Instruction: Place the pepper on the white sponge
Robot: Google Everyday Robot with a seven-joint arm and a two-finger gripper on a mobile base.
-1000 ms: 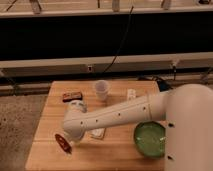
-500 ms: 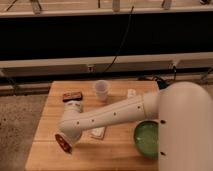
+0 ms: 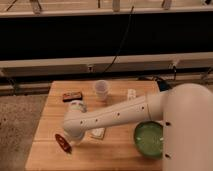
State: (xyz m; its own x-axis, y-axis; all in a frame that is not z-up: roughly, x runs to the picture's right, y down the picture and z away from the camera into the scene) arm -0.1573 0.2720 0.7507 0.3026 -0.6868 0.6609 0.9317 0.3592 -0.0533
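The pepper [image 3: 62, 142], small, dark red and glossy, lies on the wooden table [image 3: 45, 115] near its front left corner. My gripper [image 3: 68, 139] is right at it, at the end of the white arm that reaches in from the right. The pepper is not held. The white sponge [image 3: 98, 133] lies a short way to the right of the pepper, partly under the forearm.
A translucent cup [image 3: 101, 90] stands at the back middle, a brown-red bar [image 3: 72, 96] at the back left, and a small white object [image 3: 131, 94] at the back right. A green bowl [image 3: 149, 139] sits front right. A white round thing [image 3: 77, 106] is behind the wrist.
The arm's thick upper part looks about the same on the right. The wrist and the pepper stay in about the same place at the front left.
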